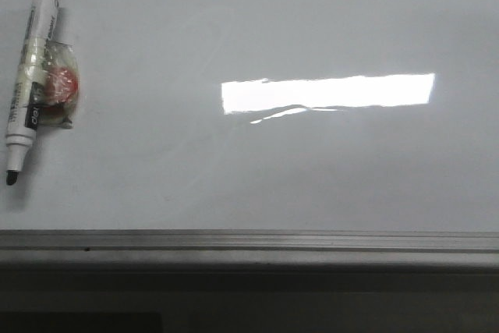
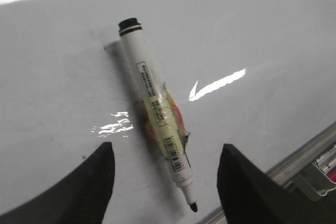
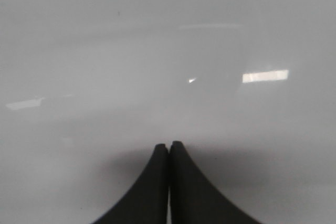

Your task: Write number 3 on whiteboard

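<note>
Front view: uncapped marker point(image 1: 31, 76) flat on whiteboard point(image 1: 312, 169)

The whiteboard point(image 1: 312, 169) is a large flat board with a glossy white-grey surface, and it lies flat, filling nearly all of the front view. A bright rectangular reflection of light sits on it, a little to the right of the middle. Along its near edge runs a grey metal frame strip point(image 1: 249, 241), straight from left to right. The surface carries only very faint pale smears (they look like wiped traces, but this is not sure). No number 3 is written on it: no black line shows anywhere on the board in any of the views. In the right wrist view the board point(image 3: 157, 66) looks plain grey.
</note>
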